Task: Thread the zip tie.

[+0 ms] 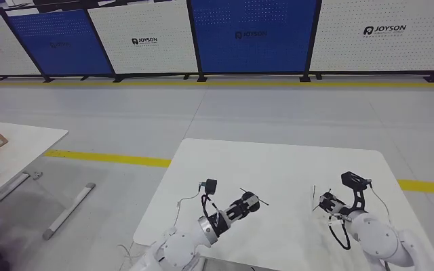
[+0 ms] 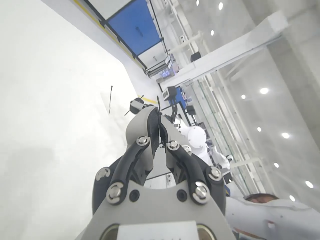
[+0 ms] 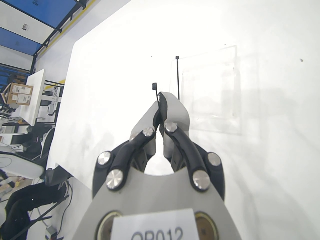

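The white counter (image 1: 271, 162) stood on a grey floor (image 1: 203, 108). A yellow line (image 1: 102, 157) ran out at 9 and 3 o'clock, and blue and white panels (image 1: 251, 34) stood at 12. Both tools sat near the 6 o'clock edge, well apart, with open surface toward 12.

At 7 o'clock, the left tool (image 1: 251, 199) was clamped tight on a zip tie (image 2: 158, 104). At 5 o'clock, the right tool (image 1: 326, 200) pinched a second zip tie (image 3: 154, 86), its head poking out. A third zip tie (image 3: 178, 76) lay flat between them, beside a clear sheet (image 3: 212, 96).

table (image 1: 285, 166): smooth, matt | zip tie (image 3: 178, 76): plastic, probably | fingers (image 3: 176, 107): matt shells, ribbed pads
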Robot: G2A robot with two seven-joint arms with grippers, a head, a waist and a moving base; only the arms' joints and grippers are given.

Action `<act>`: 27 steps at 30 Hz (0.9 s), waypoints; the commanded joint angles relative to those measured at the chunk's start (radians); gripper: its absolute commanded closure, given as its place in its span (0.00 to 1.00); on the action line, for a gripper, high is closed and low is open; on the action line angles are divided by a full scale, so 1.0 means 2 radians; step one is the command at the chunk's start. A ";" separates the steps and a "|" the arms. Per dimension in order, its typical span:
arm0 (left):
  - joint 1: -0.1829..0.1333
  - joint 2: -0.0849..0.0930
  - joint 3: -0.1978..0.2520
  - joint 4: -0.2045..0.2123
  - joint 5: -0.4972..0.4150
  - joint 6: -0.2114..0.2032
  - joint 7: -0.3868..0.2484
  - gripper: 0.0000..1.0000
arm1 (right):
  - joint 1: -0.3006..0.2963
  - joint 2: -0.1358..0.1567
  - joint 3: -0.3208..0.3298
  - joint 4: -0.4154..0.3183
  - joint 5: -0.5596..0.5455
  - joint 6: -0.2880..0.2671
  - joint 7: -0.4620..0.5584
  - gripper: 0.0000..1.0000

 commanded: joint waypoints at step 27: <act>-0.059 -0.028 0.074 0.103 0.018 0.030 0.160 1.00 | 0.000 0.000 0.000 0.000 0.000 0.000 0.000 1.00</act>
